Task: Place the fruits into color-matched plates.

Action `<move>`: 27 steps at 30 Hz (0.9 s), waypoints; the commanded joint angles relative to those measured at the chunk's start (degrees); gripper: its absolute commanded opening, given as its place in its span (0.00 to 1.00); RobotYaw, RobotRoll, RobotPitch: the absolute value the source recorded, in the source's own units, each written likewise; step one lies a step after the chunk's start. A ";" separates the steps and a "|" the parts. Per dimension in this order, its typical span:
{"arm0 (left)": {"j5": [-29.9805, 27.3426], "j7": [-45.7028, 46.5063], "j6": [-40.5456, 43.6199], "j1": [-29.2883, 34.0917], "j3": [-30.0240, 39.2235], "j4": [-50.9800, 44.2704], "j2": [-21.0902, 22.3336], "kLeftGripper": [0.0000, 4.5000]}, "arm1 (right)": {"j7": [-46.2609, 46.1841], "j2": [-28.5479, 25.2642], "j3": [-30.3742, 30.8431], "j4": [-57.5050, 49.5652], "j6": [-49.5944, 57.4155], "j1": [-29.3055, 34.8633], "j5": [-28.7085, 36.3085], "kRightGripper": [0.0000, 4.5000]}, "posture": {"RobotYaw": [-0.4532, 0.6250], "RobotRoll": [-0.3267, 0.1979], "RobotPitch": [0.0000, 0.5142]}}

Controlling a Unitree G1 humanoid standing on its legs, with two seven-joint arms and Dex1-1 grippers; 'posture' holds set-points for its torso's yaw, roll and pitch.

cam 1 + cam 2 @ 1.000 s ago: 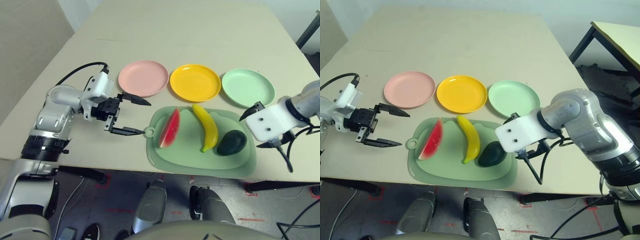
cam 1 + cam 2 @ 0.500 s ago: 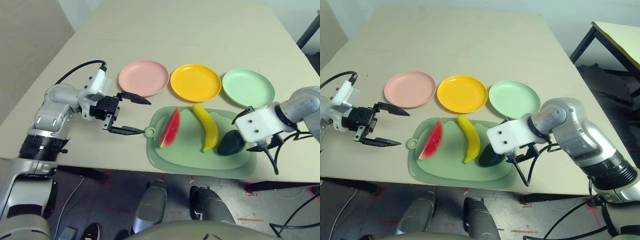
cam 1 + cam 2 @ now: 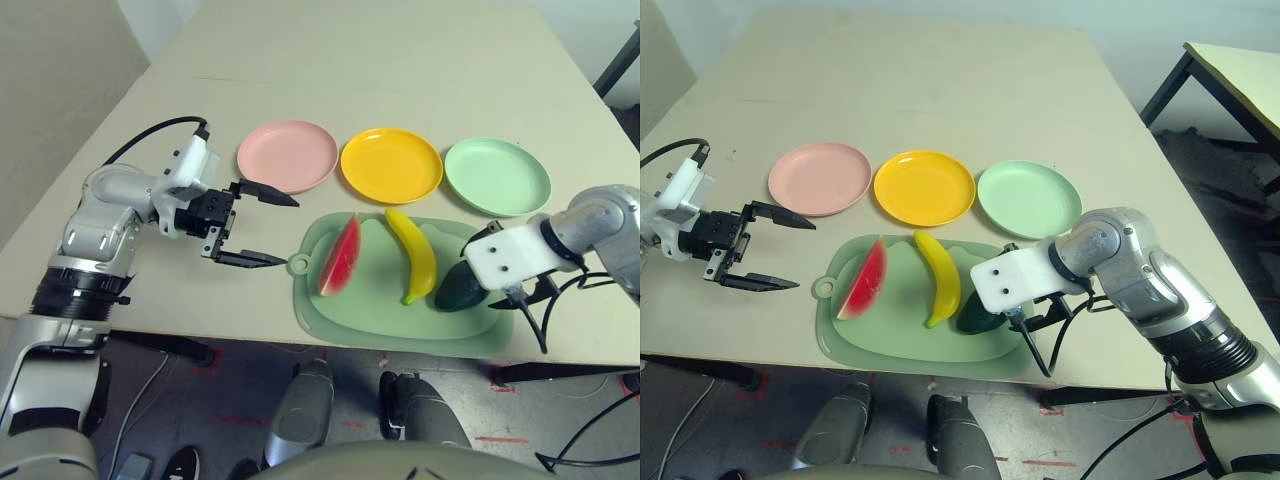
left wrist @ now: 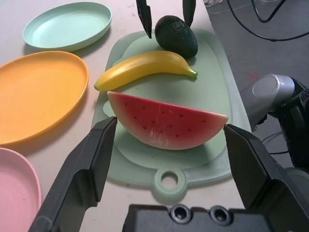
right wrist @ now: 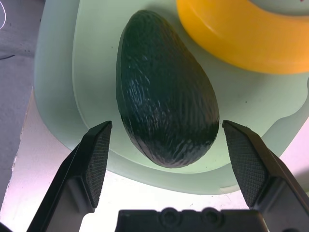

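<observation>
Nearest the right gripper (image 5: 167,124) – spread wide, nothing grasped – the avocado (image 5: 166,87) was seen straight ahead, its long axis aligned roughly with the reach.

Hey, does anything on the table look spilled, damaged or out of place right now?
Nothing stands out. The watermelon wedge, banana and avocado lie on the sage-green cutting board, with no visible spill or damage. The pink, yellow and mint-green plates sit flat in a row.
</observation>
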 commanded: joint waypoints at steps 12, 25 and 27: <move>1.10 -0.46 -0.79 0.31 -0.48 0.26 0.27 1.00 | 0.33 0.64 0.38 -3.10 3.48 1.19 1.82 0.82 | 0.62 0.62 0.30; 1.04 -0.46 -1.20 -0.12 -0.62 0.64 -0.01 1.00 | 0.58 -0.07 0.01 -3.37 5.30 0.89 2.19 0.67 | 0.62 0.62 0.29; 0.81 -0.46 -0.89 -0.29 -0.35 0.75 -0.41 1.00 | 1.08 -0.44 -0.47 -1.92 4.96 -0.66 2.23 0.67 | 0.62 0.62 0.29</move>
